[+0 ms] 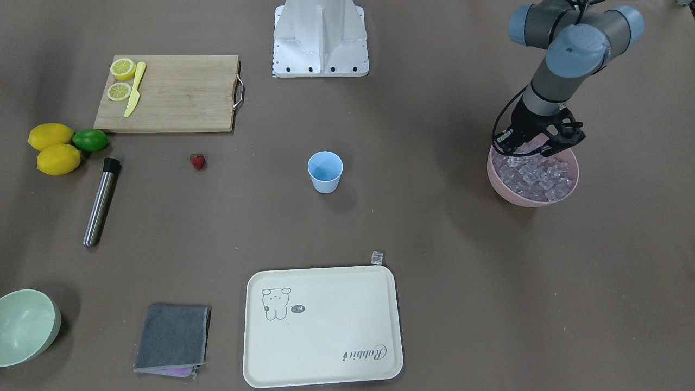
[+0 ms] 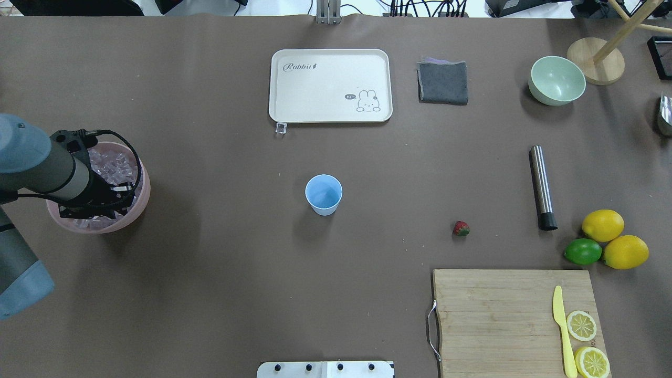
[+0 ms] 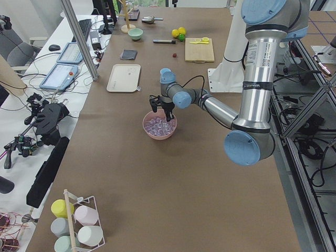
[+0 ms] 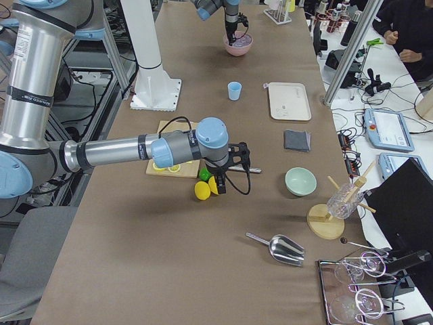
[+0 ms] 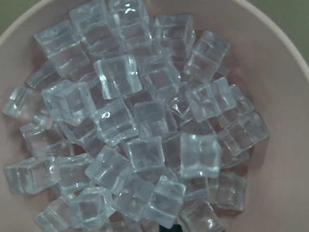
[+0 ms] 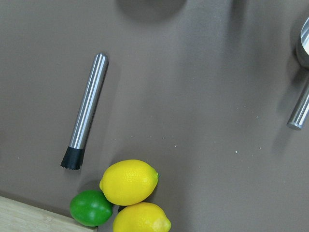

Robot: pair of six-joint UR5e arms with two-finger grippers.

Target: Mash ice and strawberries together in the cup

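The left gripper point(image 1: 539, 145) hangs low over the pink bowl point(image 1: 535, 198) at the right of the front-facing view. Its fingers seem spread apart, though their tips are hard to make out against the ice point(image 5: 145, 121). The clear cubes fill the bowl in a loose heap, seen close up in the left wrist view. One stray cube point(image 1: 377, 257) lies on the counter point(image 1: 434, 217) just off the upper right corner of the cream tray point(image 1: 326, 374). The light blue cup point(image 1: 325, 172) stands upright near frame centre, well apart from the bowl. The strawberry point(image 1: 198, 161) lies on the counter left of the cup, below the cutting board point(image 1: 179, 92). The right gripper point(image 4: 224, 181) shows clearly only in the right side view, over the lemons point(image 6: 129, 182) and lime point(image 6: 91, 208) near the steel muddler point(image 6: 87, 108). It is open.
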